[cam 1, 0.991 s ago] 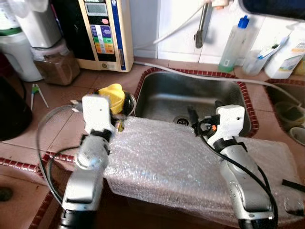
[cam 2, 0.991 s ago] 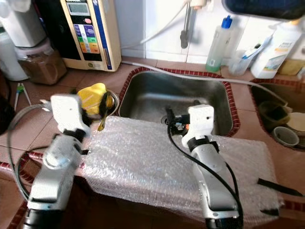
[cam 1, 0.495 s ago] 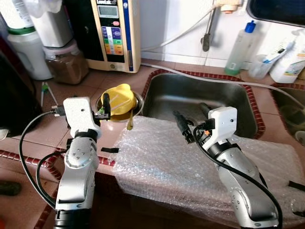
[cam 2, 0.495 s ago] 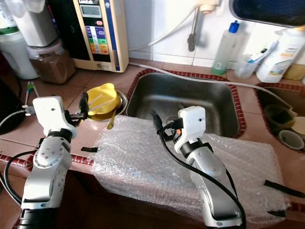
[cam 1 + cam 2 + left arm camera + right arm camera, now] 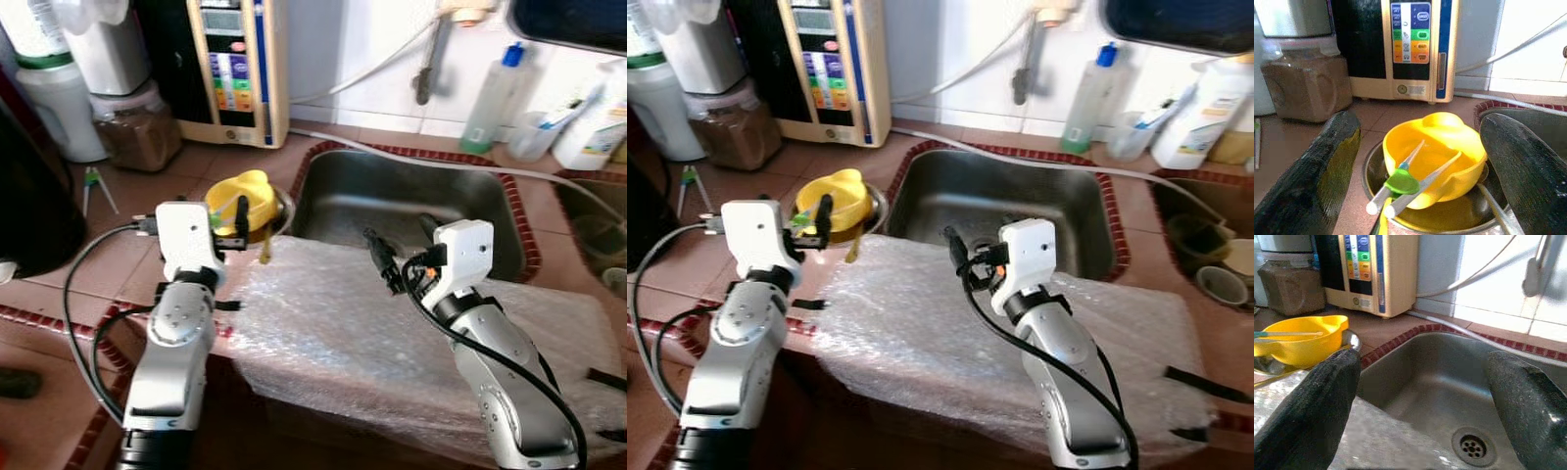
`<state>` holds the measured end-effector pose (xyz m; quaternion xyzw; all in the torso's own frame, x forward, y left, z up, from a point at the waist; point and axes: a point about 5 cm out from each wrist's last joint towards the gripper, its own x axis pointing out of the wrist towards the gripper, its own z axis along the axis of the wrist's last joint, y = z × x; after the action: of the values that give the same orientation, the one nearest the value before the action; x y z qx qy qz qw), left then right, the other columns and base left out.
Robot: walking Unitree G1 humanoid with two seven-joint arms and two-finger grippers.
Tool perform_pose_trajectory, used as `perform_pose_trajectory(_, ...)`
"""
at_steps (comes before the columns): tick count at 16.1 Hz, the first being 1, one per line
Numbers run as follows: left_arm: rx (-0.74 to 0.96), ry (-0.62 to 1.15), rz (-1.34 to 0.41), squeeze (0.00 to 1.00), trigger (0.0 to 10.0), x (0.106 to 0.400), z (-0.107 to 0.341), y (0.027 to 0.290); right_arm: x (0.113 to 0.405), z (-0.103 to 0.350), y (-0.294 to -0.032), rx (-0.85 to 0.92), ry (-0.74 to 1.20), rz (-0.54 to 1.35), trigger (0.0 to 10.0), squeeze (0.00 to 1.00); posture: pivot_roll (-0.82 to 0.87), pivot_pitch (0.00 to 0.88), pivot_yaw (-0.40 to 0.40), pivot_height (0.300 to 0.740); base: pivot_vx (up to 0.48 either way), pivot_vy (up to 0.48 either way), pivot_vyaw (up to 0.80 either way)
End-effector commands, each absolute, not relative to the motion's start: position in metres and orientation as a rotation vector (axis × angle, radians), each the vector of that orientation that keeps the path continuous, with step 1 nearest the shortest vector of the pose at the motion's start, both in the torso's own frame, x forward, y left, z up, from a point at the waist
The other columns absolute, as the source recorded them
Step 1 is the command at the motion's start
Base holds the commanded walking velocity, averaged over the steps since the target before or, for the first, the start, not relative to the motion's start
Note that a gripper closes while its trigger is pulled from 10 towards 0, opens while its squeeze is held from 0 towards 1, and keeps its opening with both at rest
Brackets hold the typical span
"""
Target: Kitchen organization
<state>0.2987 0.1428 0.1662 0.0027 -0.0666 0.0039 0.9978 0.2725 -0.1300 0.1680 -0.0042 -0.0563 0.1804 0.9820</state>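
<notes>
Yellow bowl (image 5: 835,199) by sink (image 5: 1004,211), bubble wrap (image 5: 921,323) on counter edge

Two silver jointed arms end in white boxy wrist housings, looped with black cables, bearing long matte-black grainy fingers (image 5: 1327,181).

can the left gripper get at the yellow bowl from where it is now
Probably yes. The left gripper is open, aimed straight at the yellow bowl, with only utensils between them. The utensils lying across the bowl may get in the way of a grip.
</notes>
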Motion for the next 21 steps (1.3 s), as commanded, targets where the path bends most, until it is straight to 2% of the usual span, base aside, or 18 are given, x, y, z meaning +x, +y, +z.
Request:
perform_pose_trajectory(1,-0.004,-0.139,-0.002,0.00,10.0,0.301,0.168,0.140,0.273,0.173,-0.132,-0.018,-0.132,0.353,10.0,0.00,-0.10,0.062,0.022,0.740,0.000,-0.480,0.00)
perform_pose_trajectory(8,-0.025,-0.128,0.004,0.00,10.0,0.301,0.166,0.140,0.274,0.176,-0.130,-0.026,-0.144,0.354,10.0,0.00,-0.10,0.067,0.026,0.740,0.000,-0.452,0.00)
perform_pose_trajectory(12,0.009,-0.133,0.054,0.00,10.0,0.303,0.170,0.149,0.276,0.182,-0.127,-0.042,-0.180,0.362,10.0,0.00,-0.11,0.084,0.045,0.740,0.000,0.000,0.00)
perform_pose_trajectory(19,0.004,-0.132,0.051,0.00,10.0,0.303,0.170,0.144,0.280,0.186,-0.128,-0.059,-0.198,0.356,10.0,0.00,-0.11,0.102,0.041,0.740,0.000,0.000,0.74)
perform_pose_trajectory(21,0.000,-0.124,0.049,0.00,10.0,0.302,0.168,0.143,0.279,0.185,-0.126,-0.041,-0.193,0.358,10.0,0.00,-0.10,0.095,0.039,0.740,0.000,0.000,0.29)
